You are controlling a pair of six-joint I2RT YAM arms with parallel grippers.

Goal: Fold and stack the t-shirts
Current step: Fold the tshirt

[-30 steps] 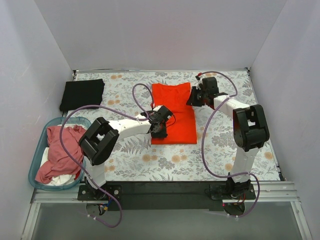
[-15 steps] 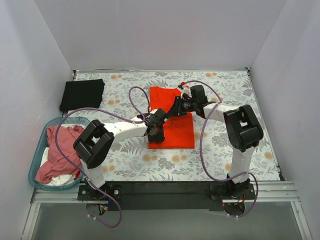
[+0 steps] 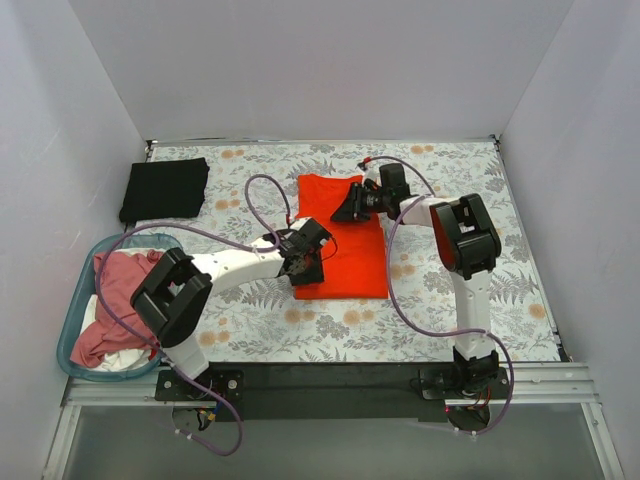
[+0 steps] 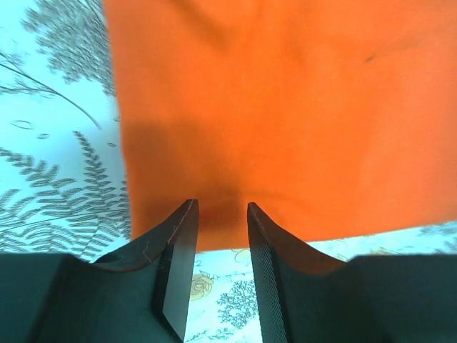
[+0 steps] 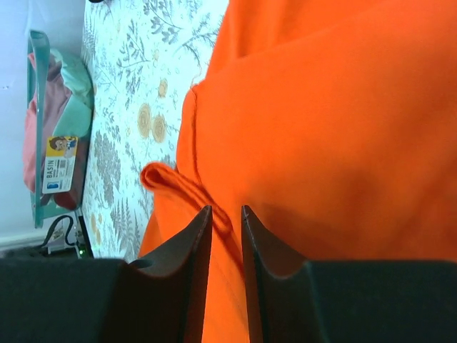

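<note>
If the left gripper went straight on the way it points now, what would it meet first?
The orange t-shirt, most likely: the left gripper points at its edge with nothing between. Its height above the cloth is unclear.

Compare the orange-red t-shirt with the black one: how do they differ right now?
The orange-red t-shirt lies mid-table; the black t-shirt sits in the far left corner. The orange-red one is the longer rectangle, the black one squatter. The left gripper and right gripper are at the orange-red one; the black one lies alone. Both are folded flat.
</note>
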